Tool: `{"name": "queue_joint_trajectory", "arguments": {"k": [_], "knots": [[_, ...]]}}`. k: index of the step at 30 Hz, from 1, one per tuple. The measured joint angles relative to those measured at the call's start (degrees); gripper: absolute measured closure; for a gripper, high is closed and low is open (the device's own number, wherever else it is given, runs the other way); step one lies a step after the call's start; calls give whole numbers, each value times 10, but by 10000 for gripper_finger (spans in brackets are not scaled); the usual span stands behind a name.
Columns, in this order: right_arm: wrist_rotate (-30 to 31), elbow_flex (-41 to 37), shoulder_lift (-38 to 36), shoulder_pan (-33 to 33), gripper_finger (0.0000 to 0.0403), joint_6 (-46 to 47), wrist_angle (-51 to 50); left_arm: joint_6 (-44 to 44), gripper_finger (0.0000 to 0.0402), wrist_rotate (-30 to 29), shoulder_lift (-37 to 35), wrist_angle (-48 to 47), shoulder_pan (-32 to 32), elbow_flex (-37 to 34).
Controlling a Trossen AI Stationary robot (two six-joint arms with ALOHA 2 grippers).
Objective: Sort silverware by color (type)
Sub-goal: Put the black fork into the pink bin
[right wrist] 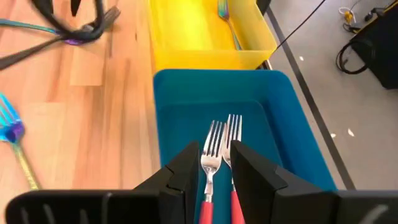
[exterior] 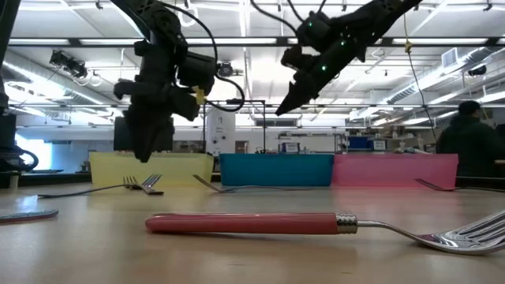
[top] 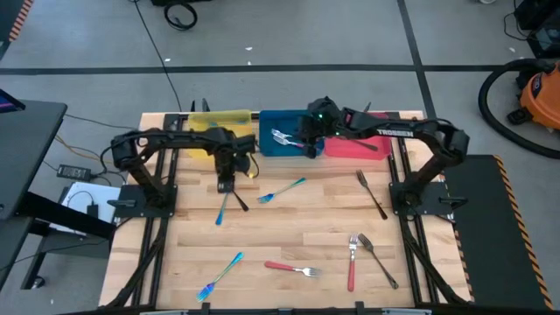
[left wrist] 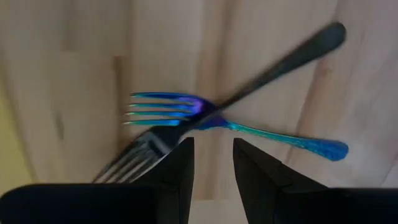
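My left gripper point(top: 226, 184) point(left wrist: 213, 163) hangs open, pointing down, just above two crossed forks: an iridescent blue-teal fork point(left wrist: 249, 130) lying on the table and a dark fork point(left wrist: 273, 62) resting across its neck. My right gripper point(top: 307, 144) point(right wrist: 214, 169) is open above the blue tray point(right wrist: 180, 106), where two red-handled forks point(right wrist: 221, 143) lie side by side on the floor of the tray. An iridescent utensil point(right wrist: 225, 12) lies in the yellow tray point(top: 219, 121). In the low view both grippers are clear of the table.
The red tray point(top: 359, 147) stands right of the blue one along the far edge. Loose on the table lie an iridescent fork point(top: 281, 190), a dark fork point(top: 371, 193), another iridescent fork point(top: 220, 276), two red-handled forks point(top: 292, 269) point(top: 352, 262) and a dark fork point(top: 378, 261).
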Motion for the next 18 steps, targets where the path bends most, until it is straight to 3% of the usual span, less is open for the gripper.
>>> {"name": "queue_joint_trajectory", "arguments": {"k": [9,18], "knots": [[5,0,-21,28,302,0,-1,84,290,-3,0,58,-64,-27],[29,0,-21,51,302,1,-37,95,290,-47,0,81,-85,-27]]}}
